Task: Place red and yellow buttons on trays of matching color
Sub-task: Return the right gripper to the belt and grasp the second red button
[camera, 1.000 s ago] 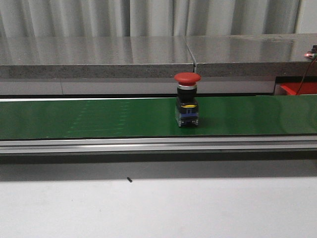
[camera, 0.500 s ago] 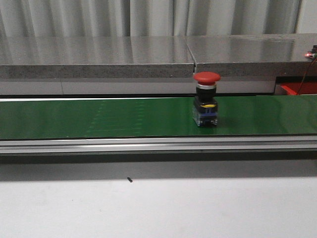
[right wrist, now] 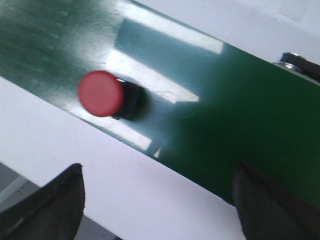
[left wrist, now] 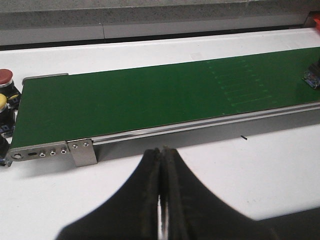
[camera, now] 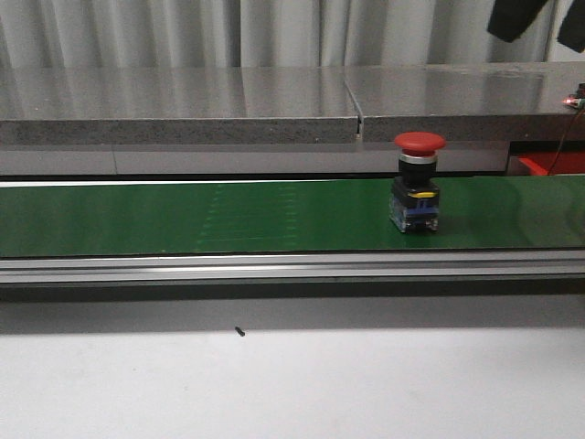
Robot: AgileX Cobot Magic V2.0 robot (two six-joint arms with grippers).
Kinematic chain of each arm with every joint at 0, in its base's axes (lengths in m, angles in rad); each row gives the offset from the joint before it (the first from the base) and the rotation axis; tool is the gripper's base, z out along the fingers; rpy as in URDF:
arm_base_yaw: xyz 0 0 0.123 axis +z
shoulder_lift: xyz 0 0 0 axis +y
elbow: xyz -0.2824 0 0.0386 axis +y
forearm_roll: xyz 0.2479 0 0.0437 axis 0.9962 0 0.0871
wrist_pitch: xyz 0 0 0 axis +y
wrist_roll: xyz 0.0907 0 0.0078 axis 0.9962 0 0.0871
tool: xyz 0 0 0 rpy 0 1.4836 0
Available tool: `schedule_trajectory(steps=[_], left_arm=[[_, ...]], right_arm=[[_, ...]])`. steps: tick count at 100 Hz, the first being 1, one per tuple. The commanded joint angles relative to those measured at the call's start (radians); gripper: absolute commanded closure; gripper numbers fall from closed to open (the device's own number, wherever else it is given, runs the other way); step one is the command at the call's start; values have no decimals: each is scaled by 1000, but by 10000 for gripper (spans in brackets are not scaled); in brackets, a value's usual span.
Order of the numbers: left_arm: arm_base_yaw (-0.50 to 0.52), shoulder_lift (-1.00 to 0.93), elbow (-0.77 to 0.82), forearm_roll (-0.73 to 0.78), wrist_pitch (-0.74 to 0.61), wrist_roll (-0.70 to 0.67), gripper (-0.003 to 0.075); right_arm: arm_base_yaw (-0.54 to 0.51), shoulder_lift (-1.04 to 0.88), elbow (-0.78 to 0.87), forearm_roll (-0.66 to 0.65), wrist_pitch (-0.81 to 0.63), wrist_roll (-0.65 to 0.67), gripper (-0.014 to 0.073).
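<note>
A red button [camera: 419, 183] with a mushroom cap stands upright on the green conveyor belt [camera: 183, 219], right of the middle. The right wrist view looks down on the same red button [right wrist: 100, 93]. My right gripper [right wrist: 160, 175] hangs open well above the belt, with nothing between its fingers; its dark fingers [camera: 514, 18] show at the top right of the front view. My left gripper [left wrist: 161, 150] is shut and empty over the white table in front of the belt. Past the belt's left end sit another red button [left wrist: 5, 76] and a yellow button [left wrist: 2, 100].
A red tray [camera: 551, 163] shows at the far right behind the belt. A grey stone ledge [camera: 183, 105] runs along the back. The belt's metal rail [camera: 274, 267] borders the white table [camera: 292, 384] in front. No yellow tray is in view.
The red button has travelled to the right along the belt. My right gripper's fingers have come into the top right of the front view.
</note>
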Motion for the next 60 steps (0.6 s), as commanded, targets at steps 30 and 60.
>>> schedule_trajectory(steps=[30,60], left_arm=[[-4,15,-21,-15,-64,-9,741],[-4,15,-21,-15,-64,-9,741]], right_arm=[[99,46,-22,-7,-42,-11,-9],[99,157,-22,-35,-71,-8,6]])
